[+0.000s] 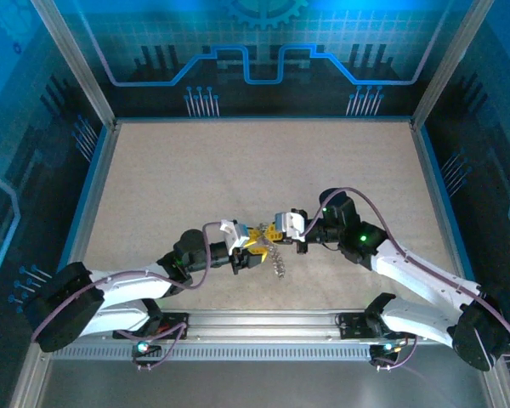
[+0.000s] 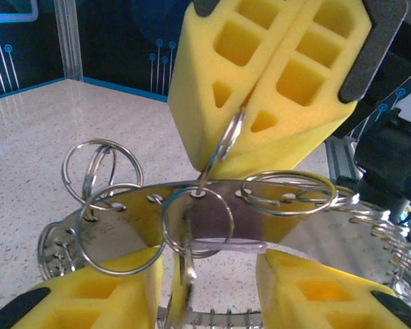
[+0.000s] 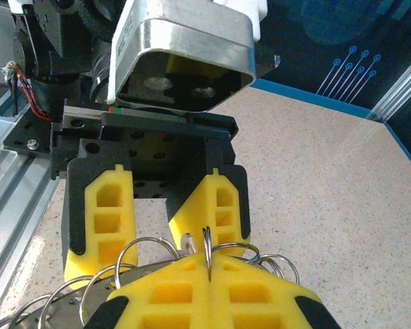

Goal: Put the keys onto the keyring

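A thin silver split ring [image 2: 220,151] is pinched upright by the closed right gripper [image 3: 207,266]; a curved metal strip is hung below it, just before the half-parted left gripper [image 2: 209,277].

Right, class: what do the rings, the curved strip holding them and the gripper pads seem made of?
Rings: polished metal, probably steel; thin wire loops with mirror glints.
Curved strip: shiny sheet metal; reflective, with punched holes.
Pads: matte yellow, perhaps foam or soft plastic; blocky with hollow cells.
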You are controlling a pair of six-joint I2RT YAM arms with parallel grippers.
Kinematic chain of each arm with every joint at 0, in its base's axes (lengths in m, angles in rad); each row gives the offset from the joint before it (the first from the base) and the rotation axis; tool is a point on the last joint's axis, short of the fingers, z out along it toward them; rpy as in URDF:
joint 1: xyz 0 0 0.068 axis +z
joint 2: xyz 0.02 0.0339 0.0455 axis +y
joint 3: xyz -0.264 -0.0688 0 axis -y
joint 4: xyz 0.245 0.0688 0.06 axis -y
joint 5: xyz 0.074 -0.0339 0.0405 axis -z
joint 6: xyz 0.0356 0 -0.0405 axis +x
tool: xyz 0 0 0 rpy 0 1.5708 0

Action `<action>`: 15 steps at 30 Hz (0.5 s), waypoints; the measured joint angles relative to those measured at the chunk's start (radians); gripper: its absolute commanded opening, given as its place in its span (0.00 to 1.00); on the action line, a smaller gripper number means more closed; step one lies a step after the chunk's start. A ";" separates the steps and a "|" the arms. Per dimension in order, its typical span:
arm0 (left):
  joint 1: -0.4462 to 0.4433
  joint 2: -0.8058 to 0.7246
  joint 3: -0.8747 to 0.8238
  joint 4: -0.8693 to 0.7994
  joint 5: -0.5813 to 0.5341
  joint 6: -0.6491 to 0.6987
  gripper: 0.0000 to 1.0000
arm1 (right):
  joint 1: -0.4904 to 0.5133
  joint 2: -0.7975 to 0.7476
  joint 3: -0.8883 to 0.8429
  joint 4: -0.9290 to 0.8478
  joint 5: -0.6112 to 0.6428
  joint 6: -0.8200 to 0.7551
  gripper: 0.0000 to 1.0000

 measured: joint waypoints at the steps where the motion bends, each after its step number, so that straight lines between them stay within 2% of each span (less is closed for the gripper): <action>1: 0.000 0.007 -0.004 0.017 0.002 -0.001 0.42 | 0.002 0.002 0.006 -0.004 0.003 -0.003 0.00; 10: 0.000 0.038 -0.008 0.100 0.035 -0.012 0.41 | 0.008 0.008 0.023 -0.011 0.018 -0.024 0.00; 15: -0.001 0.039 -0.016 0.113 0.047 0.007 0.17 | 0.018 0.016 0.029 -0.034 0.039 -0.047 0.00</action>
